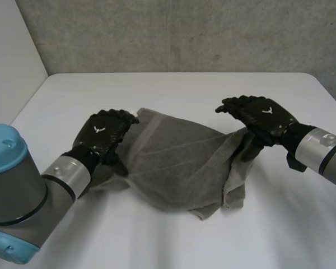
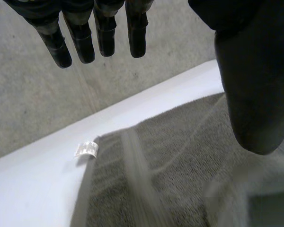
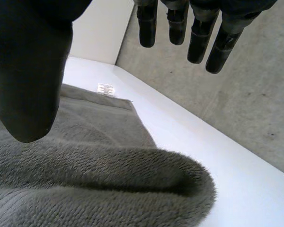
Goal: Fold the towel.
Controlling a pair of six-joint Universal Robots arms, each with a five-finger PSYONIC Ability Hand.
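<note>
Towel [image 1: 179, 168] lies rumpled mid-surface [image 1: 173, 89], its right side humped up and its label [image 2: 86, 149] at the far-left corner. Left hand [image 1: 103, 134] hovers over that corner and right hand [image 1: 263, 117] over the hump. Both have straight fingers holding nothing, seemingly poised to take opposite ends for folding.

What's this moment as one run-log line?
towel rumpled on table | left robot hand open near label | right robot hand open over bunched edge
</note>
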